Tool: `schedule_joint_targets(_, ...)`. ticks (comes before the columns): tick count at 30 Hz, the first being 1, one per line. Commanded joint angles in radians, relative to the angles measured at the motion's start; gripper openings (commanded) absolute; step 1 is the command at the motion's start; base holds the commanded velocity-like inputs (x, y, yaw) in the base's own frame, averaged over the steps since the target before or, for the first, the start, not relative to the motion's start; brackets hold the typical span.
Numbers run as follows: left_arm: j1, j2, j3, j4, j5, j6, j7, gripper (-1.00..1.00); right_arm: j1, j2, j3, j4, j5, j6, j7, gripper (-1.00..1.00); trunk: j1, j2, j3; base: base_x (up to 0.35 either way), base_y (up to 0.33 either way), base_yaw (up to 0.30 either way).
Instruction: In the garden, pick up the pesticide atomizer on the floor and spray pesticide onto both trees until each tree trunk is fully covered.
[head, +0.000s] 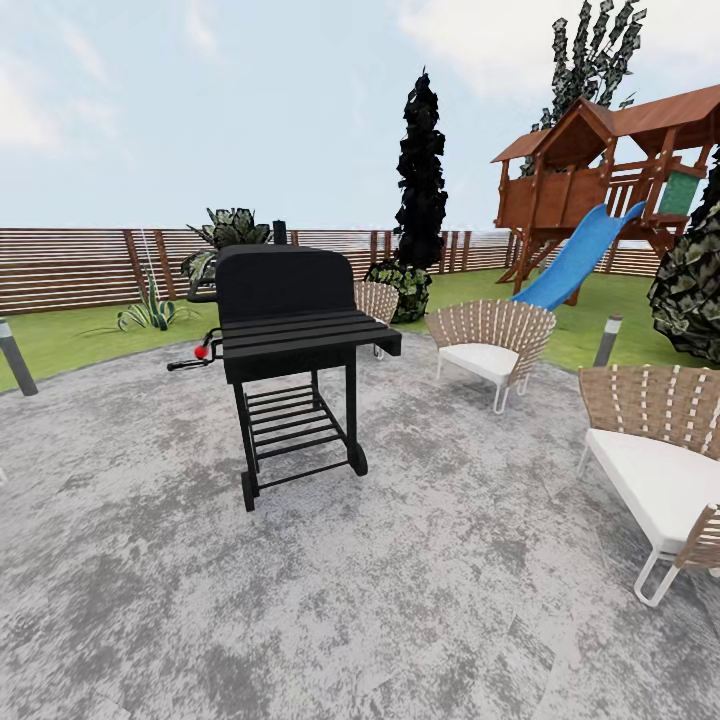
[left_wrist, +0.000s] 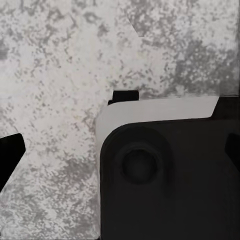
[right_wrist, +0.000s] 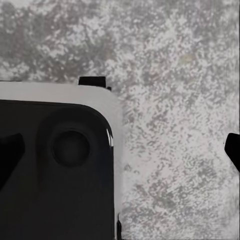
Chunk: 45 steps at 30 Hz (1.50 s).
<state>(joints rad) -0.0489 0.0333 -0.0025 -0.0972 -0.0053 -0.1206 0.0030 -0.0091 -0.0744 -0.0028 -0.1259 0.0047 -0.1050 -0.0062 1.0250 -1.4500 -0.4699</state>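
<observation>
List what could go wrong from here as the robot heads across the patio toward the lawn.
1. The black grill stands straight ahead on the paved patio; driving forward could clip its legs or side handle.
2. The wicker chairs on the right narrow the way to the grass, so a wide turn may snag one.
3. The short bollard light at the lawn's edge is easy to strike.
</observation>
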Motion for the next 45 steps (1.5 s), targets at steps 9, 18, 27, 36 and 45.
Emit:
schedule_joint_targets(9, -0.219, 0.037, 0.002, -0.09, 0.002, -0.204, -0.001, 1.0, -0.1, -0.036, -0.002, -0.356, -0.005, -0.223, 0.001, 1.0, 0.0, 0.0, 0.0, 0.0, 0.0, 0.0)
schedule_joint_targets(18, -0.214, 0.033, 0.004, -0.072, 0.008, -0.205, -0.001, 1.0, -0.148, -0.027, 0.005, -0.299, -0.001, -0.255, 0.007, 1.0, 0.0, 0.0, 0.0, 0.0, 0.0, 0.0)
schedule_joint_targets(27, -0.212, 0.033, 0.004, -0.07, 0.01, -0.205, -0.001, 1.0, -0.149, -0.027, 0.004, -0.276, -0.001, -0.257, 0.009, 1.0, 0.0, 0.0, 0.001, 0.0, 0.0, -0.033)
schedule_joint_targets(36, -0.212, 0.036, 0.005, -0.071, 0.011, -0.205, -0.001, 1.0, -0.149, -0.027, 0.004, -0.274, -0.004, -0.256, 0.009, 1.0, 0.0, 0.0, 0.005, 0.0, 0.0, -0.242)
schedule_joint_targets(45, -0.212, 0.039, 0.006, -0.072, 0.011, -0.205, -0.001, 1.0, -0.149, -0.027, 0.0, -0.278, -0.006, -0.255, 0.006, 1.0, 0.0, 0.0, 0.006, 0.0, 0.0, -0.287)
